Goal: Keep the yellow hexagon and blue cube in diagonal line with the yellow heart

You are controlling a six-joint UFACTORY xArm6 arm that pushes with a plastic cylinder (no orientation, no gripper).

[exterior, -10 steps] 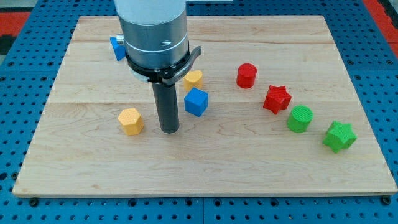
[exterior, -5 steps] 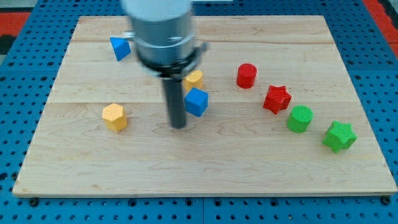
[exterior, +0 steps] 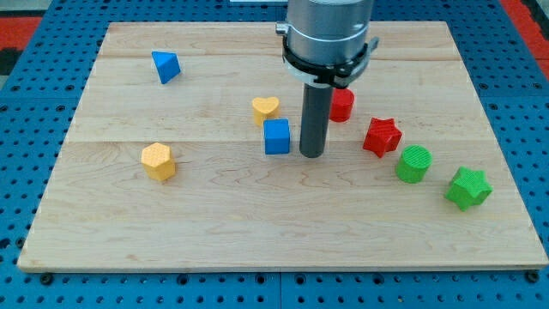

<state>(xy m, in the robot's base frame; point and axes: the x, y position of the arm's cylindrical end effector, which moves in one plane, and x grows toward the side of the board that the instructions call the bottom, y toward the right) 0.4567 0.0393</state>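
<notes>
The yellow heart (exterior: 266, 109) lies near the board's middle. The blue cube (exterior: 277, 136) sits just below it and slightly to the right, close to it. The yellow hexagon (exterior: 159, 161) lies well off to the left and lower. My tip (exterior: 312, 154) stands just right of the blue cube, a small gap between them, and left of the red star (exterior: 382, 136).
A blue triangular block (exterior: 165, 66) lies at the upper left. A red cylinder (exterior: 342, 105) is partly behind my rod. A green cylinder (exterior: 414, 163) and a green star (exterior: 468, 188) trail toward the lower right. The wooden board's (exterior: 283, 240) edges drop to blue pegboard.
My tip moved from left of the blue cube to its right side. The yellow hexagon slid left earlier and then stayed. The blue cube has turned squarer and shifted slightly.
</notes>
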